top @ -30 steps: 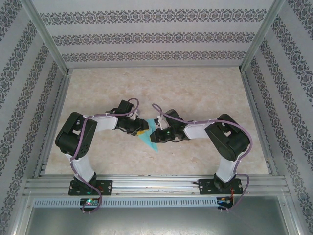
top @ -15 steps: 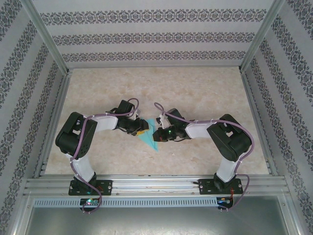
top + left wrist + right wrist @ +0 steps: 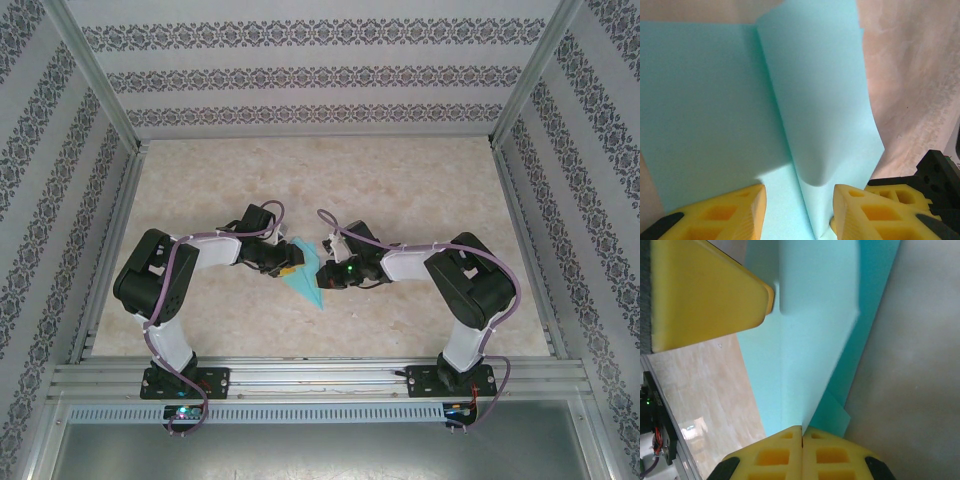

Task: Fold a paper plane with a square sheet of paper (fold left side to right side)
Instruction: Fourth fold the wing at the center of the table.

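The light turquoise sheet of paper (image 3: 308,283) lies folded into a narrow pointed shape on the table between the two arms, its tip toward the near edge. My right gripper (image 3: 323,270) is shut on the edge of one flap (image 3: 810,355), and its yellow fingers (image 3: 835,455) meet at the paper (image 3: 790,390). In the left wrist view that flap (image 3: 825,100) curls up off the flat layer (image 3: 705,100). My left gripper (image 3: 799,195) is open, one finger on each side of the crease and low over the paper; it is also seen from above (image 3: 289,267).
The marbled tabletop (image 3: 400,190) stretches away behind the arms. Patterned walls (image 3: 320,75) close in the back and both sides. An aluminium rail (image 3: 320,380) runs along the near edge. A left gripper finger (image 3: 710,290) shows close to the right gripper.
The right gripper has closed on the paper's flap and drawn it a little to the right and up, so the paper looks wider at its far end. The left gripper has stayed put.
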Tool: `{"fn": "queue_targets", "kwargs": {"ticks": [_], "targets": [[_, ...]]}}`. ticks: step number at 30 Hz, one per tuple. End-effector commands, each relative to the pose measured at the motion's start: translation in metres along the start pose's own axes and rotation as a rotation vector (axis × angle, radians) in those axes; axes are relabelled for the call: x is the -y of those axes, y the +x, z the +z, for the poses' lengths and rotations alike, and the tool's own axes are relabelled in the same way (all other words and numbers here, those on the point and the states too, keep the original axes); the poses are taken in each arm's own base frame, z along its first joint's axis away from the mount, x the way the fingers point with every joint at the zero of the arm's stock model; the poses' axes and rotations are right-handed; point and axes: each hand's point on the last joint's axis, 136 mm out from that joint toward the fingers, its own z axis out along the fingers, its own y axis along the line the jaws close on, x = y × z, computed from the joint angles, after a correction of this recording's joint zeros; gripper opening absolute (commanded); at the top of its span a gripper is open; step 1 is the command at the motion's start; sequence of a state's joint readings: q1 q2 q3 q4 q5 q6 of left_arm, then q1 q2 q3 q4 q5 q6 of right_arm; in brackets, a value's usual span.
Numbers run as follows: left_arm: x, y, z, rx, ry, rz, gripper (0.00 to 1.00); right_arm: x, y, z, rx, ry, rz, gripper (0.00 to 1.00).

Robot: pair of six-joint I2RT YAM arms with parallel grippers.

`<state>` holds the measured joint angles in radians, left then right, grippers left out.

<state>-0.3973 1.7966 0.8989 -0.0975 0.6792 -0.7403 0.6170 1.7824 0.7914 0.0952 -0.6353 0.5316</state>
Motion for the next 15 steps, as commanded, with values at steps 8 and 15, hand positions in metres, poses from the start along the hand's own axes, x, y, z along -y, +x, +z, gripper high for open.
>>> {"fn": "queue_targets", "kwargs": {"ticks": [8, 15], "targets": [[-0.0268, 0.0081, 0.01, -0.022, -0.097, -0.032, 0.41, 0.0026, -0.0054, -0.0046, 0.004, 0.024, -0.024, 0.11], [-0.0262, 0.0082, 0.0109, -0.022, -0.095, -0.032, 0.41, 0.0042, -0.0073, -0.0023, -0.003, 0.033, -0.024, 0.11]]}}
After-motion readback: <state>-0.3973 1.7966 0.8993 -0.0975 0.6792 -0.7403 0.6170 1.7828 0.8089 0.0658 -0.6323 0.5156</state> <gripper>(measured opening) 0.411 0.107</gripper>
